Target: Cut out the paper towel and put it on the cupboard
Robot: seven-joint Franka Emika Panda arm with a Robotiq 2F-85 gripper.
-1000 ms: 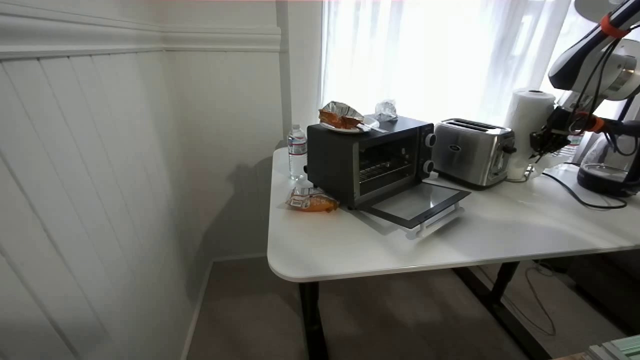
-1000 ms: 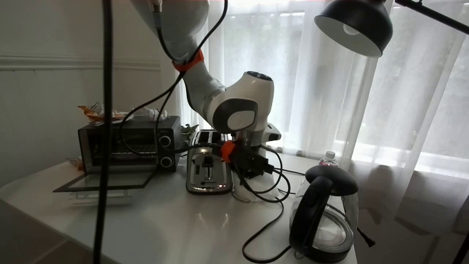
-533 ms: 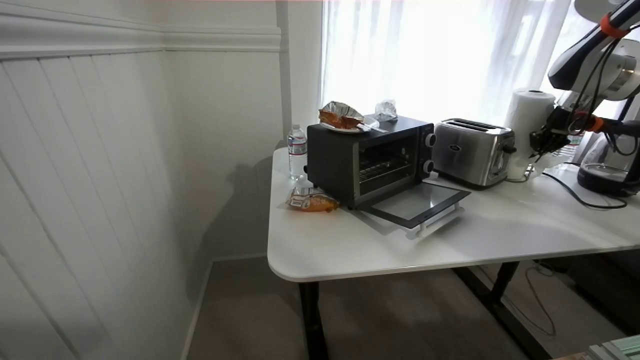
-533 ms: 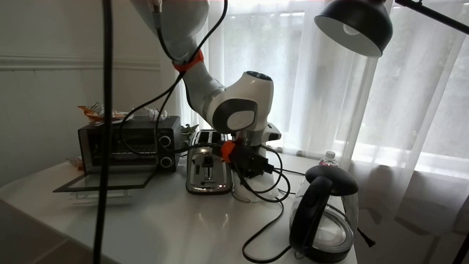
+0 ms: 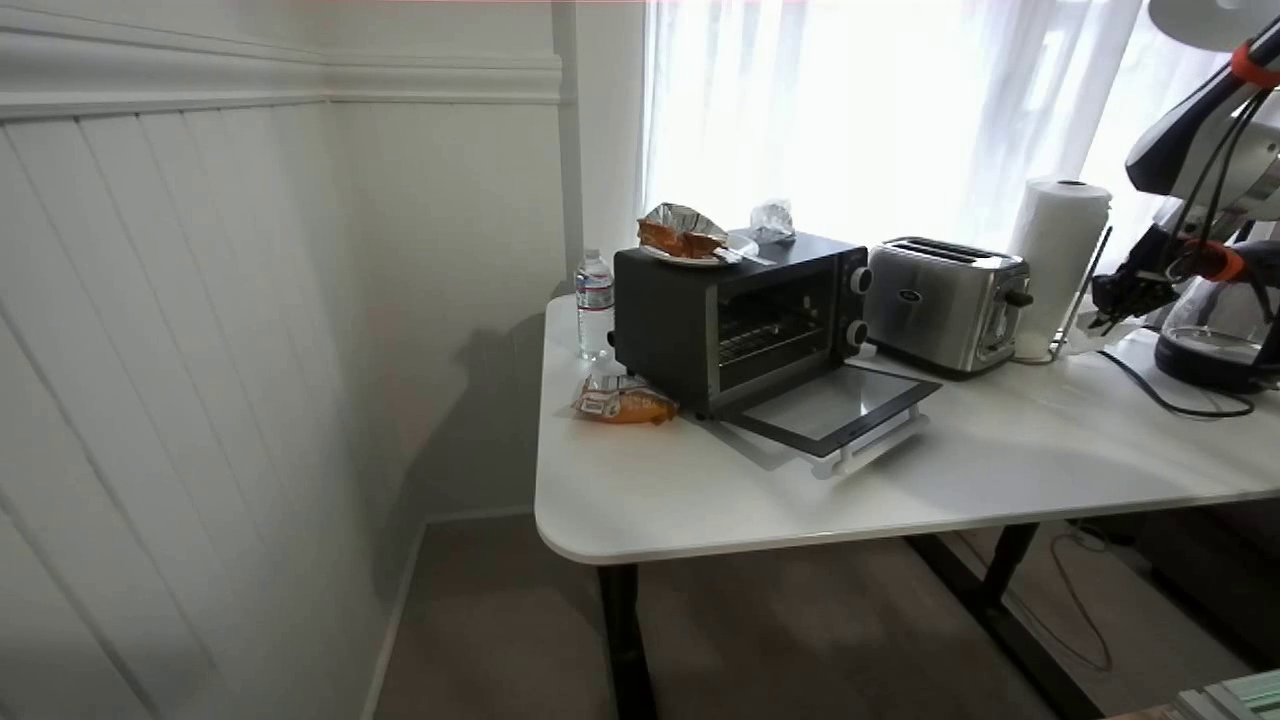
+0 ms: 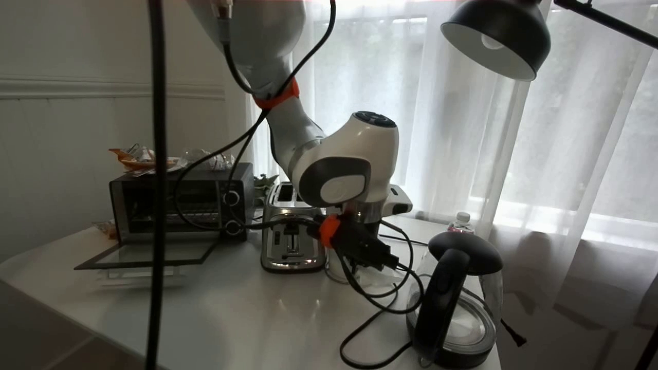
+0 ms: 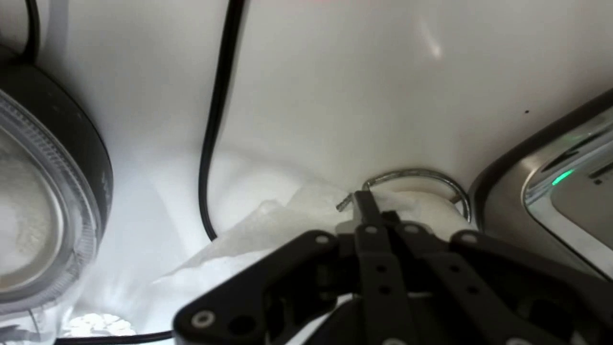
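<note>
Many things stand on the big white worktop (image 5: 760, 515). At the left in an exterior view is 1 water bottle (image 5: 595, 300), with an orange bag (image 5: 622, 402) in front of it. Next comes a dark little oven (image 5: 665, 325), its glass door (image 5: 830, 405) hanging open. On top are a white plate (image 5: 742, 245), an orange and silver wrapper (image 5: 680, 232) on the plate, and a crumpled see-through lump (image 5: 773, 220). Then comes the shiny silver toaster (image 5: 935, 305). Just beside it the paper towel roll (image 5: 1060, 260) stands up tall, with a wire rod (image 5: 1083, 291) at its side. A thin white sheet (image 7: 261, 232) spreads out past the roll's foot. The tool (image 5: 1102, 322) points down at the sheet. Its 2 fingers (image 7: 371, 230) are together, but you can't tell if any paper is pinched between them. Farthest right is the see-through kettle (image 5: 1212, 350) with its black bottom, and a black cord (image 7: 215, 110) lies near it on the worktop. Another bottle (image 6: 461, 223) peeks out behind the kettle.
</note>
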